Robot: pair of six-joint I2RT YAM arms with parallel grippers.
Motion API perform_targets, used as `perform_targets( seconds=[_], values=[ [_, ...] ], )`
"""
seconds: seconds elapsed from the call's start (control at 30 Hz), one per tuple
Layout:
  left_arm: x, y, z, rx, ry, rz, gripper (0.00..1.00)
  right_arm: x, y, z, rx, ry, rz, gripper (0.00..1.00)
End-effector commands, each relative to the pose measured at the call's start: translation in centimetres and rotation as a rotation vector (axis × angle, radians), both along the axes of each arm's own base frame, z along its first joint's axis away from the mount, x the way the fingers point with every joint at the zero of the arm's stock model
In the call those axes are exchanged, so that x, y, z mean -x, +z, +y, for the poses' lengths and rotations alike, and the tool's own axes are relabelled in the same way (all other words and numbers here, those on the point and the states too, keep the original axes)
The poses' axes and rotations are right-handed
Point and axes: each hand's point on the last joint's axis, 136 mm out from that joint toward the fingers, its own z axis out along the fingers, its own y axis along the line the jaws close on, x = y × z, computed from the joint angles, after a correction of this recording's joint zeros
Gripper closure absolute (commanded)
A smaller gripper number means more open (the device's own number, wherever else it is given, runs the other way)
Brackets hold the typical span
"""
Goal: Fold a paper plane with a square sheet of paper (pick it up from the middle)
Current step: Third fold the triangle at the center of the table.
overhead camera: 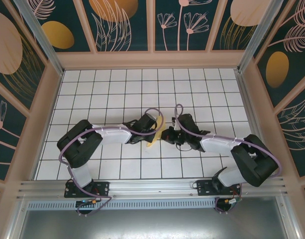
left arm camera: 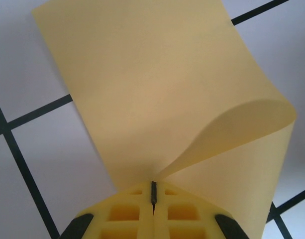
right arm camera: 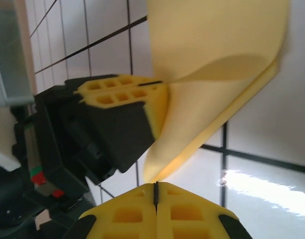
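My left gripper (left arm camera: 153,188) is pressed fully together, and its yellow fingers (left arm camera: 125,213) pinch an edge of the square sheet of paper (left arm camera: 157,84) right at the tips. From that pinch the pale-yellow sheet spreads away over the white gridded table (left arm camera: 38,59), and its right side curls up and over into a soft loop (no sharp crease there that I can make out).

My right gripper (right arm camera: 155,191) is also closed tight, pad against pad. A lower corner of the sheet comes down just above its tips; I cannot tell whether that corner is caught in the seam or only touches it. Past it, in the right wrist view, the left gripper's tips sit at the sheet's left edge, with the looped flap hanging beyond.

From above, the two grippers meet nose to nose near the middle of the table, the paper a small yellow patch between them, lifted and bent. Behind the grid stand the patterned walls (overhead camera: 122,25) with their leaf and flower shapes.
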Motion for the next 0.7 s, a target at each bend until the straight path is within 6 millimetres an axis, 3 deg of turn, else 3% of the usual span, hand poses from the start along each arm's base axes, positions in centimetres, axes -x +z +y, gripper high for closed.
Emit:
perform_targets(
  seconds=[0.0, 0.13, 0.27, 0.4, 0.47, 0.67],
  values=[
    [1.2, -0.2, 0.3, 0.036, 0.007, 0.048, 1.00, -0.3, 1.5, 2.0, -0.117, -0.025, -0.010, 1.00],
    [1.1, -0.4, 0.2, 0.032, 0.012, 0.054, 1.00, 1.1, 0.5, 3.3, -0.158, -0.027, 0.047, 1.00],
    [1.3, -0.4, -0.1, 0.048, 0.006, 0.067, 1.00, 1.9, -1.3, 3.2, -0.104, -0.056, 0.109, 1.00],
    [1.6, -0.6, -0.5, 0.066, 0.008, 0.096, 1.00, 2.1, -0.7, 2.5, -0.102, -0.097, 0.084, 1.00],
    [1.6, -0.7, -0.6, 0.072, 0.011, 0.107, 1.00, 2.4, -1.3, 2.4, -0.084, -0.097, 0.115, 1.00],
    [1.9, -0.9, -1.2, 0.092, 0.006, 0.136, 1.00, 2.7, -1.5, 3.7, -0.116, -0.052, 0.136, 1.00]
  ],
)
